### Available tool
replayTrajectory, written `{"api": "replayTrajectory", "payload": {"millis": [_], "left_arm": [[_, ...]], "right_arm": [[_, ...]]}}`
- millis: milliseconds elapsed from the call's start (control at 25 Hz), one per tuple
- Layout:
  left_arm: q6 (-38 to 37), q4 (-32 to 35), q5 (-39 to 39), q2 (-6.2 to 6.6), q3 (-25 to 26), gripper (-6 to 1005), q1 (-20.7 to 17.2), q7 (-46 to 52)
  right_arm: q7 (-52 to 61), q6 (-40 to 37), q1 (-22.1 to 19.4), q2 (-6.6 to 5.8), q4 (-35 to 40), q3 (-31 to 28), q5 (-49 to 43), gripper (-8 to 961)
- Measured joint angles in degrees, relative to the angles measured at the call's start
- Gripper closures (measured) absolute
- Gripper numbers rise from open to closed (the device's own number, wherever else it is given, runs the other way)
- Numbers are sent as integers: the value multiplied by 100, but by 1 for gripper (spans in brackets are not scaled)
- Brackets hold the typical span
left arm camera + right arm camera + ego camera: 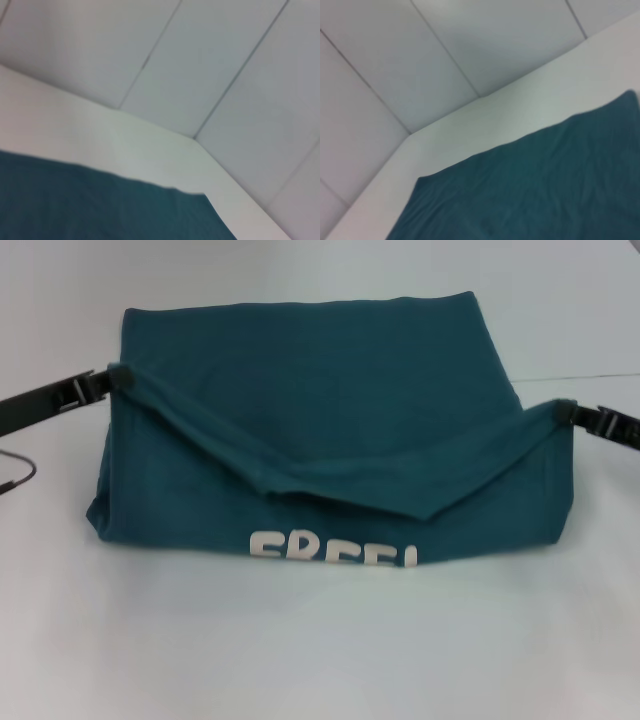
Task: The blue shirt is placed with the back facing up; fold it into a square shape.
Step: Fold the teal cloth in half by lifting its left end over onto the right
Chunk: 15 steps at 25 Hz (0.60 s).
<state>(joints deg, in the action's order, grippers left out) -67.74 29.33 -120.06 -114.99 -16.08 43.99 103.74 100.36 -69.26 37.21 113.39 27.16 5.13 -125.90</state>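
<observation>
The blue shirt (330, 410) lies across the middle of the white table (320, 650), partly folded. Its near edge is lifted at two corners and sags in a V between them. Below the sag, the tops of white letters (332, 548) show on the front side. My left gripper (113, 374) comes in from the left and is shut on the raised left corner. My right gripper (566, 412) comes in from the right and is shut on the raised right corner. The wrist views show only teal shirt fabric (100, 205) (535, 190) on the table, and no fingers.
A thin dark cable loop (18, 476) hangs at the left edge, below the left arm. Grey wall panels (210, 60) rise behind the table's far edge (485, 115). Bare white table surface lies in front of the shirt.
</observation>
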Motion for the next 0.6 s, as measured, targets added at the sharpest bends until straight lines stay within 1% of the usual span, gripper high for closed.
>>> {"api": "replayTrajectory", "payload": {"millis": [160,240,280,360,400,440,520,560,600], "left_arm": [[474,-213,212,0,-1,967,196,-272],[654,-270,253,-3,-12,967,274,-344],[766,-299,278,-5,-20,967,324,-381],[998,-369,364,-6,-25,966,395,-493],[1153,-439,482,-6,-25,966,438,-611],[1153,-439,482,-6,-25,966,438,-611],[1372,-566,661,-6,-27,966,507,-813],[1516,-654,735,-9,-26,966,547,-956],[1591,-709,772,-13,-26,966,568,-1033]], "right_arm": [[-60,603,272,67,-18,104,71,898],[-94,1040,430,84,-44,298,261,897],[-94,1040,430,84,-44,298,261,896],[-137,1326,515,92,-59,459,456,895],[-186,1569,576,100,-62,647,670,894],[-186,1569,576,100,-62,647,670,894],[-206,1959,667,114,-71,964,913,892],[-206,1959,667,114,-71,964,913,892],[-282,2249,725,139,-133,1120,1039,891]]}}
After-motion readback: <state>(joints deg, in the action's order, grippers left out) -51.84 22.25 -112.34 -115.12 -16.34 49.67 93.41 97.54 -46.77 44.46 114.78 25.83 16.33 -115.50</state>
